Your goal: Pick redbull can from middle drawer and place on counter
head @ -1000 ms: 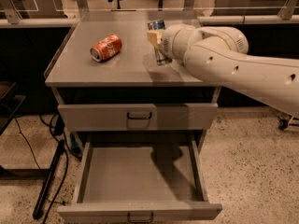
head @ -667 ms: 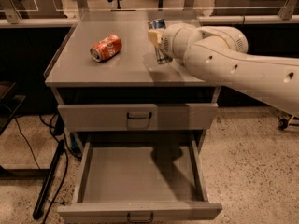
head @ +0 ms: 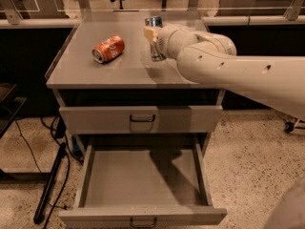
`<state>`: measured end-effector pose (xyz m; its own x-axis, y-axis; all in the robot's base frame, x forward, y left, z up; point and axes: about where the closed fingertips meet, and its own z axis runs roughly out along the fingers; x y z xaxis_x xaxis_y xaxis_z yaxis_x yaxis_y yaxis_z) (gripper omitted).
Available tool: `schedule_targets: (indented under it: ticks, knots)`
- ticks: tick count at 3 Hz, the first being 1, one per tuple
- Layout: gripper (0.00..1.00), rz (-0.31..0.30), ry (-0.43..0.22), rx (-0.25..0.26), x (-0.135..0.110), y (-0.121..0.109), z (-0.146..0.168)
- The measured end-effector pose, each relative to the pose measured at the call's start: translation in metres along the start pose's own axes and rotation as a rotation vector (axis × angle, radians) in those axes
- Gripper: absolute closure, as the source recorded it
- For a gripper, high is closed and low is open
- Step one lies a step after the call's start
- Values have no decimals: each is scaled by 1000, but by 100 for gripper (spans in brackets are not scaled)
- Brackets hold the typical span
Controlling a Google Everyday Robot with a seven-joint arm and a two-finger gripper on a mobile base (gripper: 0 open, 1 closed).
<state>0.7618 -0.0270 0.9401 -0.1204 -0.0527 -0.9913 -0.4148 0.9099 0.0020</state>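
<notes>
A: Start at the left. What is on the counter?

B: One orange soda can, lying on its side. Right of it, toward the back edge, is the redbull can, held upright above the counter top. Its base looks to be clear of the surface.

A: And the gripper?

B: It sits right at the redbull can, level with the can's middle, at the end of the white arm that reaches in from the right. It is pinching the can.

A: How would that can handle?

B: My guess is light, stiff when squeezed gently, and thin-walled enough to dent. It is shiny, so probably slippery, and being slim and tall it should tip easily. I would take it across the middle of the body and keep it vertical.

A: What is the count?

B: Two cans, one of each kind. Two drawers: the upper drawer front is closed, and the middle drawer below is pulled open with nothing on its floor. One gripper.
</notes>
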Motion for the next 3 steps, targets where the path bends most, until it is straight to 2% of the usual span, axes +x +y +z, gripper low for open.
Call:
schedule_targets:
  ticks: [3]
  knots:
    - [100,77,-62,44,18,15,8]
